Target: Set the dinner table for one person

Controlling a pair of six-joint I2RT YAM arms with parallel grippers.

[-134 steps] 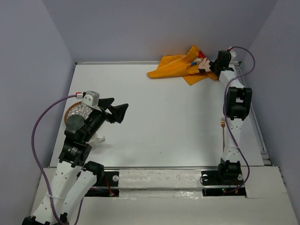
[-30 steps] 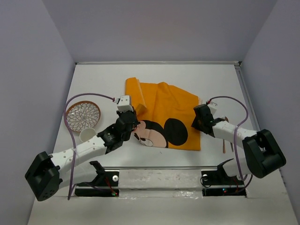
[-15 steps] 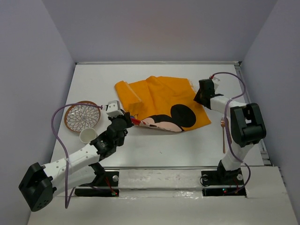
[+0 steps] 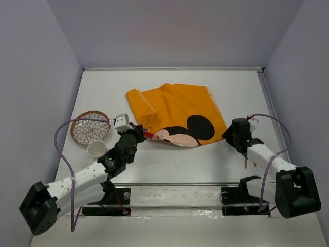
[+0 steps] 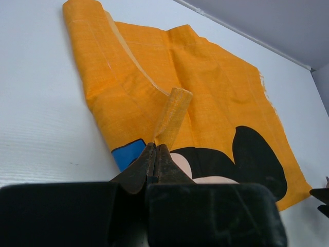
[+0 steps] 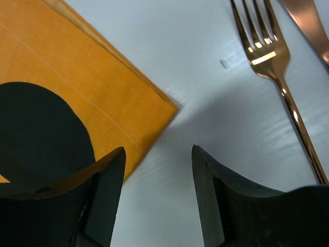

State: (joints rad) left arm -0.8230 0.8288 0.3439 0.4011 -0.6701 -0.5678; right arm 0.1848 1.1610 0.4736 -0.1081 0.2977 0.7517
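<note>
A: Where was the desk (image 4: 205, 154) in the top view?

B: It filled most of the frame, from the arm bases at the bottom up to the grey back wall. An orange Mickey Mouse placemat (image 4: 177, 105) lay on it in the upper middle, wrinkled, with its left edge rolled over.

A: And the left end effector (image 4: 145, 133)?

B: It sat at the placemat's lower left edge. In the left wrist view its fingertips (image 5: 156, 154) were clenched on a raised ridge of the orange cloth (image 5: 205, 87), grasping the placemat.

A: What about the right end effector (image 4: 231, 136)?

B: It was at the placemat's lower right corner, in the right half of the frame. In the right wrist view it (image 6: 158, 154) was released, the jaws standing apart with only bare desk (image 6: 205, 103) and the cloth's corner (image 6: 61, 77) beneath them. Nothing was held.

A: Anything else nearby?

B: A copper-coloured fork (image 6: 267, 56) lay on the desk at the upper right of that view. At the left of the top view a patterned plate (image 4: 90, 127) rested with a white cup (image 4: 96, 148) just below it.
</note>
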